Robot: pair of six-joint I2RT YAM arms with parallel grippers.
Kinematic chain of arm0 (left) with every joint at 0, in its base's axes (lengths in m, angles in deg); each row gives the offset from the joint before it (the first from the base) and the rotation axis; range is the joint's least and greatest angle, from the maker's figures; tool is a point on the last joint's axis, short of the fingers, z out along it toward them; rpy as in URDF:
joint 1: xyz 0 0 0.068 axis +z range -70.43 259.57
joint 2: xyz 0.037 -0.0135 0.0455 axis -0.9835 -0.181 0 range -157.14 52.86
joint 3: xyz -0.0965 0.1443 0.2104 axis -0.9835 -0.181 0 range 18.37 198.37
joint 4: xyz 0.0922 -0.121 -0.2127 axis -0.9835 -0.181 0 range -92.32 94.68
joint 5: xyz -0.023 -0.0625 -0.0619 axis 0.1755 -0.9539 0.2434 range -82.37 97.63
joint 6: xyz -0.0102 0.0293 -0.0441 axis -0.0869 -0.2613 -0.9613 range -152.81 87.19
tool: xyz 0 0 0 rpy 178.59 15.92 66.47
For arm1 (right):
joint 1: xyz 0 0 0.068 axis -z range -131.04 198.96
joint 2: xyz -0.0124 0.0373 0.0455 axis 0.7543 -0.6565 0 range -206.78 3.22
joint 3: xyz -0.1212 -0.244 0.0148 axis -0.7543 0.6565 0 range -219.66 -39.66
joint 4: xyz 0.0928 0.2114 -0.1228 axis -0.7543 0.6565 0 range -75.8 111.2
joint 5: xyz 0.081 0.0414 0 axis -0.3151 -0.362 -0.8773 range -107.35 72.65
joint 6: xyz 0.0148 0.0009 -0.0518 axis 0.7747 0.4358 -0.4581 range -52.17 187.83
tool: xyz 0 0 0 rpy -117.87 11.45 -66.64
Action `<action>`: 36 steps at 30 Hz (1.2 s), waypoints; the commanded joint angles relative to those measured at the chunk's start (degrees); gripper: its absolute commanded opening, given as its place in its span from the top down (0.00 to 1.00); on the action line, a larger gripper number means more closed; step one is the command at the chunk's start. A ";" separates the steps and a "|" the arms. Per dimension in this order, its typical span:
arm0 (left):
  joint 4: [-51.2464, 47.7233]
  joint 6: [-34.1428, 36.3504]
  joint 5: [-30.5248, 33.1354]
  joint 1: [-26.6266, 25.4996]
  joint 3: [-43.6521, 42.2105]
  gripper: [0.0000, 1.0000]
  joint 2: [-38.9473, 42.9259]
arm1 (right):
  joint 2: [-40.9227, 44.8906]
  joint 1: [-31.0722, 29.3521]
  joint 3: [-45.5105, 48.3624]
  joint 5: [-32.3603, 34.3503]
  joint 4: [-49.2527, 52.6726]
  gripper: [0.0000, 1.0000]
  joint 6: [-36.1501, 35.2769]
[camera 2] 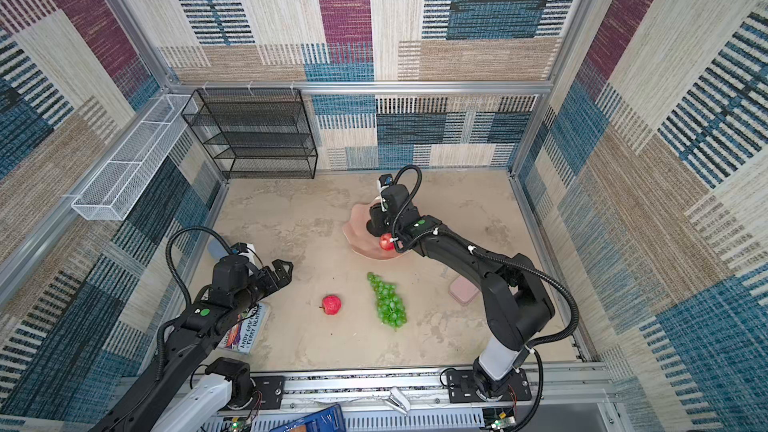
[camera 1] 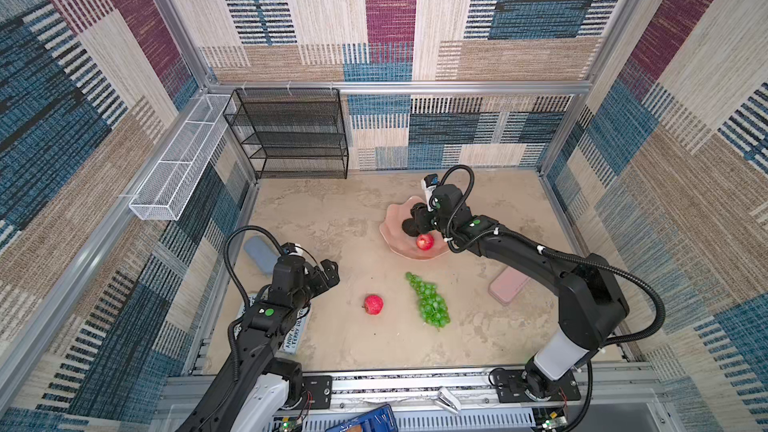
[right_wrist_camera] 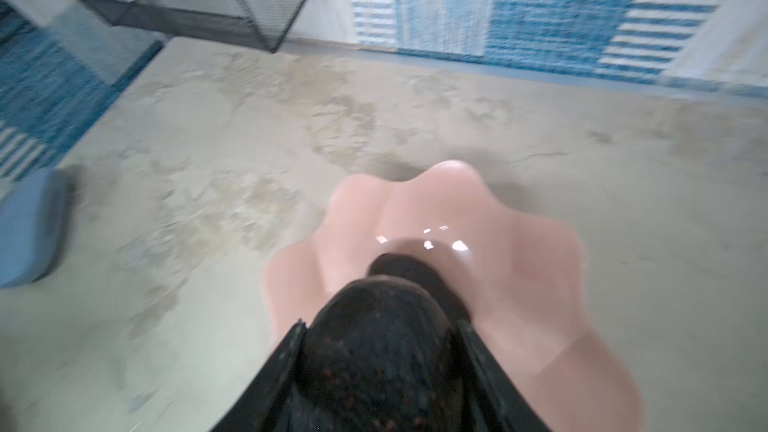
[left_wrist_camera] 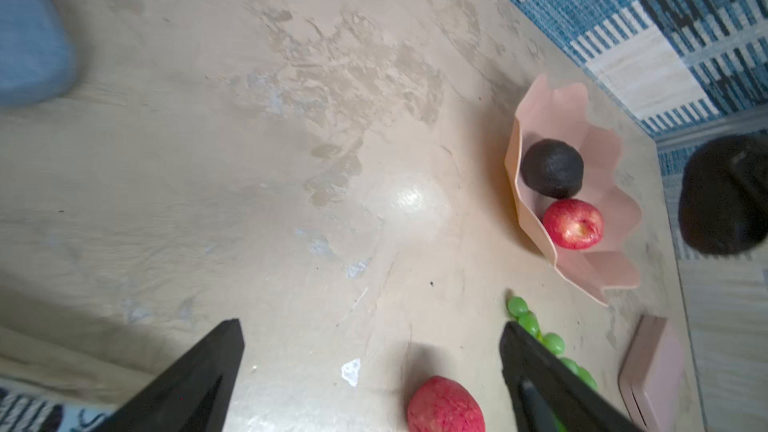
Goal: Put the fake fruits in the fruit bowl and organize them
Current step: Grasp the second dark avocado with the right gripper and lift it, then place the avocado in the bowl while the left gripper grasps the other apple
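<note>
Left wrist, fruit bowl [left_wrist_camera: 552,118] holding avocado [left_wrist_camera: 552,168], apple [left_wrist_camera: 572,224]

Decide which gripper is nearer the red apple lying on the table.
Left. The left gripper hovers open near that apple; the right gripper, clamping an avocado, is farther off over the fruit bowl.

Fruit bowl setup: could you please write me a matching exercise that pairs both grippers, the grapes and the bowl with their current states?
Things:
1. left gripper
2. right gripper
3. grapes
4. fruit bowl

States:
a. contains a red apple and the resting avocado
b. open, holding nothing
c. lying on the table, outside the bowl
d. shut on the held avocado

Pairs: 1-b, 2-d, 3-c, 4-a
</note>
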 commanded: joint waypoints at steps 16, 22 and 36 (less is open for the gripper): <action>3.09 4.25 -11.54 -14.61 3.73 0.01 -18.63 | -15.58 8.11 -6.25 -1.79 -1.14 0.45 -3.82; 3.08 4.47 -10.40 -16.92 4.56 0.01 -22.63 | -15.91 8.09 -7.14 -2.25 -1.01 0.30 -3.72; 3.05 4.47 -11.92 -19.76 4.00 0.10 -26.52 | -1.70 8.15 -2.58 -3.72 -3.74 0.18 -0.23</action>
